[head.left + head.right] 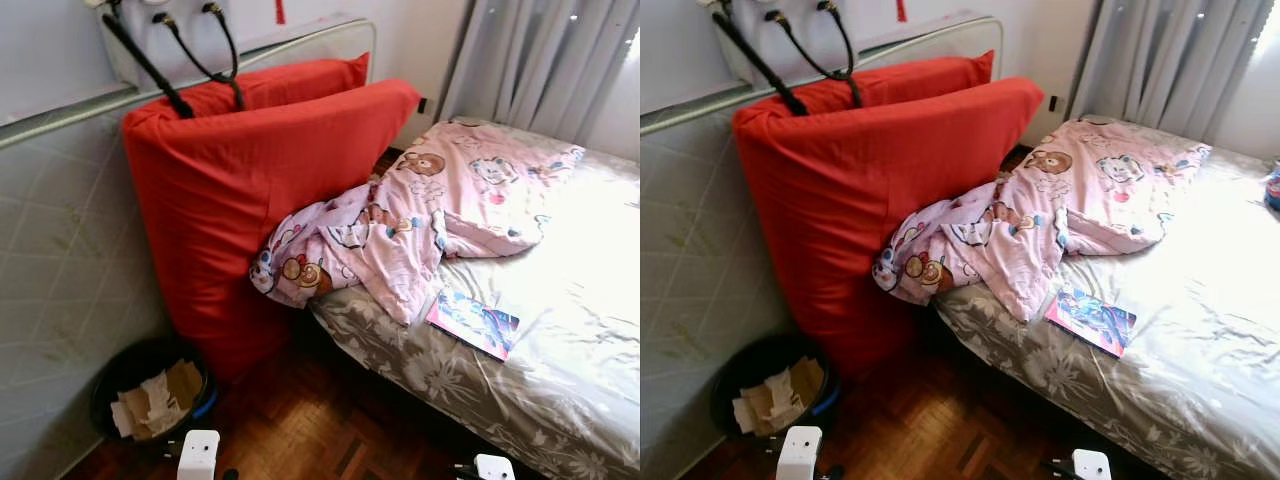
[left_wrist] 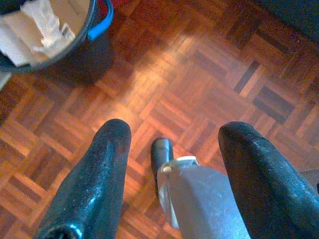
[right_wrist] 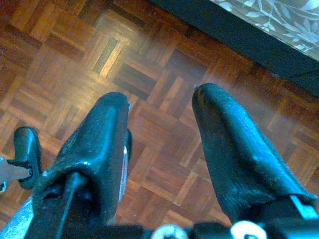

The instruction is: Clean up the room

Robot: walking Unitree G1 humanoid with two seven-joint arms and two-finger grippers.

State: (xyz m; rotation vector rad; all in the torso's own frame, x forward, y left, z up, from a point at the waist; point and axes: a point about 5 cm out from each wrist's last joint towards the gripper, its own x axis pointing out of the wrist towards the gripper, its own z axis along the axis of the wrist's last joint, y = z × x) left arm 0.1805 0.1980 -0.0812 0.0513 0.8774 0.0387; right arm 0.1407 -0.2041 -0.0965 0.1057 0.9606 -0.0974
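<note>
I see the book (image 1: 473, 324) lying flat near the bed (image 1: 590, 330) edge, ahead and to my right, so my right gripper (image 3: 162, 134), fingers spread and empty above the floor (image 3: 149, 74), sits nearer it than my equally spread left gripper (image 2: 172, 149).

We count one big red mattress (image 1: 240, 200) leaning against the wall, folded over. We see one pink blanket (image 1: 420, 215) with bears on it, on one bed (image 1: 560, 340). One bright book (image 1: 473, 324) lies on the bed. One black bin (image 1: 150, 385) sits on the floor with papers in it. We cannot count the papers.
</note>
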